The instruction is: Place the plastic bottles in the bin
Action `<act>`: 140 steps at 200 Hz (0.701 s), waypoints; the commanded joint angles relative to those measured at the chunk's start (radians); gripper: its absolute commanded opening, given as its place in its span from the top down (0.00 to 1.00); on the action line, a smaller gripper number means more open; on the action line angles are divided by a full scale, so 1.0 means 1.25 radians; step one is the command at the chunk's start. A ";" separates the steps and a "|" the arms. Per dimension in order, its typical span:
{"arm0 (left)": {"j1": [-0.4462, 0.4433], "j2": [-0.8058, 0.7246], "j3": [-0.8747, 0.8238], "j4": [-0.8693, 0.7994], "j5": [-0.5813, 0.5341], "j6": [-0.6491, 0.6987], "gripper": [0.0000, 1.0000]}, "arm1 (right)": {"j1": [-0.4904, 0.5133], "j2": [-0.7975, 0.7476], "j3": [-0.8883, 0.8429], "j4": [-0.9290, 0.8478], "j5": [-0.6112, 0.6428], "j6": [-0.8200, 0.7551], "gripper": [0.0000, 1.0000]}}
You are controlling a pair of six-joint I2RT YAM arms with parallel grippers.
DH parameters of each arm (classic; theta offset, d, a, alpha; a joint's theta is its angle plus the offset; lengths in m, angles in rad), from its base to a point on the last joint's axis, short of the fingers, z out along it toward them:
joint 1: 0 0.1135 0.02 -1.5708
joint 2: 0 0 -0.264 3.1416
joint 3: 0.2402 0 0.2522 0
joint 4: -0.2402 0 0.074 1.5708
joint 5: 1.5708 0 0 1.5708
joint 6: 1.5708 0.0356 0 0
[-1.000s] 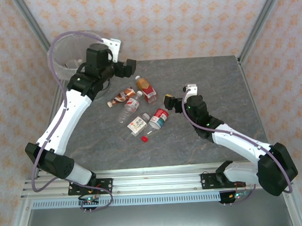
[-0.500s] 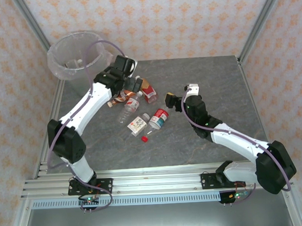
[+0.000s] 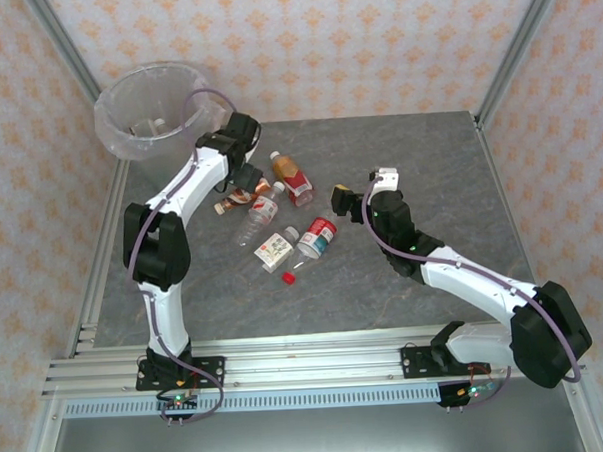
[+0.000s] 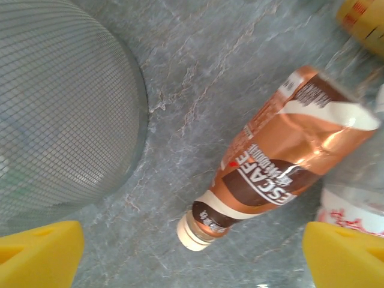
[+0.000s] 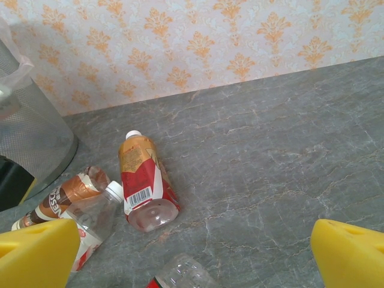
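Note:
Several plastic bottles lie in a cluster at the table's middle left. My left gripper hangs open just over the brown coffee-labelled bottle, beside the bin. In the left wrist view this bottle lies white cap toward me, between the spread yellow fingertips, untouched; the gripper holds nothing. My right gripper stands open and empty right of the cluster. Its view shows an amber, red-labelled bottle, the brown bottle and a clear bottle.
A white-labelled bottle and a clear bottle with a red label and a red cap lie nearer the front. The bin's mesh-patterned wall stands close on the left gripper's left. Bare grey table spreads to the right.
The left arm has swung away from above the bin and come down over the brown bottle. The right arm has not moved.

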 commanded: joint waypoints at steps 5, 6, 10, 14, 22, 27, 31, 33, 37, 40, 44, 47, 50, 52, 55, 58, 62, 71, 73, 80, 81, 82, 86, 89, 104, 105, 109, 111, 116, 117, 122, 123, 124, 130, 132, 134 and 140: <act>-0.002 0.039 0.050 -0.050 -0.035 0.102 0.10 | -0.002 -0.001 -0.007 0.003 0.020 0.008 0.01; -0.002 0.041 0.052 -0.050 -0.034 0.103 0.10 | -0.001 -0.001 -0.007 0.003 0.020 0.008 0.01; -0.001 0.048 0.059 -0.052 -0.030 0.109 0.11 | -0.001 0.000 -0.007 0.003 0.018 0.009 0.01; -0.001 0.054 0.065 -0.053 -0.025 0.112 0.12 | -0.002 0.000 -0.008 0.004 0.019 0.009 0.01; 0.000 0.067 0.075 -0.060 -0.013 0.121 0.14 | -0.001 0.001 -0.007 0.005 0.017 0.009 0.01; 0.000 0.074 0.082 -0.064 -0.007 0.125 0.15 | -0.001 0.002 -0.008 0.005 0.017 0.010 0.01; 0.001 0.080 0.087 -0.068 -0.003 0.128 0.15 | -0.001 0.002 -0.008 0.005 0.016 0.010 0.01; 0.001 0.082 0.090 -0.071 0.001 0.129 0.15 | -0.001 0.002 -0.007 0.006 0.015 0.010 0.01; 0.001 0.087 0.094 -0.075 0.008 0.132 0.15 | -0.001 0.002 -0.007 0.007 0.015 0.011 0.01; 0.000 0.091 0.096 -0.078 0.015 0.135 0.16 | -0.002 0.002 -0.007 0.007 0.014 0.011 0.01; 0.000 0.095 0.101 -0.082 0.021 0.138 0.16 | -0.002 0.002 -0.007 0.007 0.015 0.012 0.01; 0.001 0.098 0.102 -0.084 0.026 0.140 0.16 | -0.001 0.002 -0.007 0.006 0.015 0.012 0.01; 0.001 0.102 0.105 -0.086 0.031 0.142 0.16 | -0.001 0.002 -0.008 0.005 0.014 0.011 0.01; 0.001 0.103 0.105 -0.086 0.033 0.144 0.16 | -0.001 0.001 -0.009 0.005 0.015 0.012 0.01; 0.001 0.107 0.107 -0.088 0.037 0.146 0.16 | -0.001 0.000 -0.008 0.005 0.014 0.012 0.01; 0.001 0.109 0.109 -0.087 0.038 0.146 0.16 | -0.001 0.000 -0.008 0.005 0.015 0.011 0.01; 0.001 0.114 0.111 -0.086 0.038 0.147 0.17 | -0.001 0.000 -0.008 0.004 0.014 0.011 0.01; 0.000 0.125 0.118 -0.084 0.036 0.147 0.18 | -0.001 -0.001 -0.009 0.004 0.014 0.008 0.01; -0.001 0.127 0.120 -0.082 0.034 0.147 0.18 | -0.001 -0.001 -0.010 0.003 0.015 0.008 0.01; 0.000 0.134 0.124 -0.076 0.033 0.146 0.19 | -0.001 -0.001 -0.010 0.003 0.014 0.008 0.01; 0.000 0.135 0.124 -0.074 0.033 0.145 0.19 | -0.001 -0.001 -0.009 0.002 0.014 0.007 0.01; 0.000 0.136 0.125 -0.074 0.033 0.145 0.19 | -0.001 -0.001 -0.009 0.003 0.014 0.006 0.01; 0.000 0.139 0.125 -0.068 0.033 0.145 0.20 | -0.002 0.000 -0.009 0.003 0.014 0.006 0.01; 0.000 0.142 0.127 -0.066 0.035 0.145 0.20 | -0.002 0.000 -0.009 0.003 0.014 0.006 0.01; -0.001 0.157 0.132 -0.056 0.055 0.151 0.21 | -0.001 -0.001 -0.009 0.003 0.012 0.006 0.01; -0.001 0.157 0.132 -0.056 0.057 0.152 0.21 | -0.001 -0.001 -0.009 0.002 0.013 0.006 0.01; 0.000 0.162 0.136 -0.056 0.064 0.152 0.21 | -0.001 -0.001 -0.008 0.003 0.013 0.007 0.01; -0.001 0.165 0.138 -0.057 0.065 0.153 0.22 | -0.001 -0.001 -0.009 0.003 0.013 0.007 0.01; -0.001 0.173 0.144 -0.061 0.070 0.156 0.22 | -0.001 -0.002 -0.008 0.002 0.012 0.007 0.01; -0.001 0.174 0.145 -0.061 0.071 0.156 0.22 | -0.001 -0.003 -0.008 0.002 0.012 0.007 0.01; -0.001 0.181 0.150 -0.066 0.074 0.158 0.23 | -0.002 -0.003 -0.009 0.002 0.012 0.008 0.01; -0.001 0.183 0.151 -0.066 0.074 0.158 0.23 | -0.002 -0.002 -0.010 0.002 0.012 0.007 0.01; -0.001 0.184 0.152 -0.066 0.075 0.158 0.23 | -0.001 -0.003 -0.010 0.001 0.013 0.008 0.01; -0.001 0.192 0.157 -0.070 0.079 0.162 0.24 | -0.001 -0.003 -0.010 0.000 0.014 0.008 0.01; -0.001 0.195 0.158 -0.071 0.080 0.163 0.24 | -0.001 -0.004 -0.010 0.000 0.014 0.008 0.01; 0.000 0.196 0.158 -0.071 0.081 0.164 0.24 | -0.001 -0.005 -0.011 -0.001 0.014 0.008 0.01; -0.001 0.202 0.158 -0.070 0.085 0.169 0.24 | -0.001 -0.006 -0.011 -0.001 0.015 0.008 0.01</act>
